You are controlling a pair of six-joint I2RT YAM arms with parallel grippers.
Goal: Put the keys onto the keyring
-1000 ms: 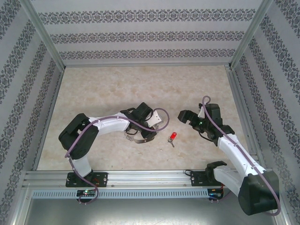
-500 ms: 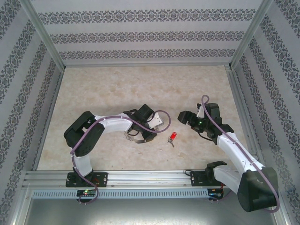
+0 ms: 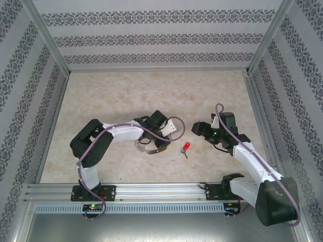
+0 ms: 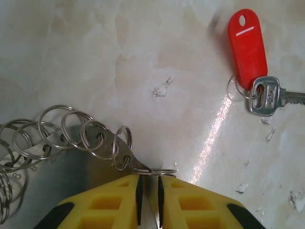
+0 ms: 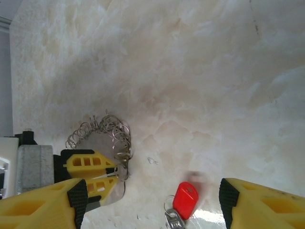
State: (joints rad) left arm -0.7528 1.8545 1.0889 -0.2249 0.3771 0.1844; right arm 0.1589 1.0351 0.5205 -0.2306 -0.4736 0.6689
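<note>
Left pincer (image 4: 148,180) first: its yellow fingers (image 4: 109,205) are squeezed almost together on the thin grey edge of the ring (image 4: 86,138), a firm nip on the hoop. This wrist camera gives what the overhead can't, a row of small wire loops threaded along the flat band, overlapping like chain links. From above, the ring (image 3: 144,147) is just a silvery curl under the left pincer (image 3: 160,145).

To the right lies the key (image 4: 249,67), flat on the table and apart from the ring. It has a glossy red oblong head with a white stripe and a hole, joined by a small split loop to a short silvery blade (overhead, the key (image 3: 185,147) shrinks to a red dot).

Right pincer (image 5: 152,190) now — spread wide, nothing in it. Its yellow, black-tipped fingers (image 5: 43,205) frame the key (image 5: 185,200), which lies on the table below them. That same camera catches the left pincer (image 5: 114,174) from the side, with the ring (image 5: 102,133) fanned out behind it. From above, the right pincer (image 3: 197,127) sits just up and right of the key, not touching.

The table (image 3: 151,91) is cream, marbled and glossy, with a streak of glare and a few white flecks. The walls (image 3: 161,40) are pale paper with grey ornamental bands. An aluminium rail (image 3: 151,190) runs along the near edge.
</note>
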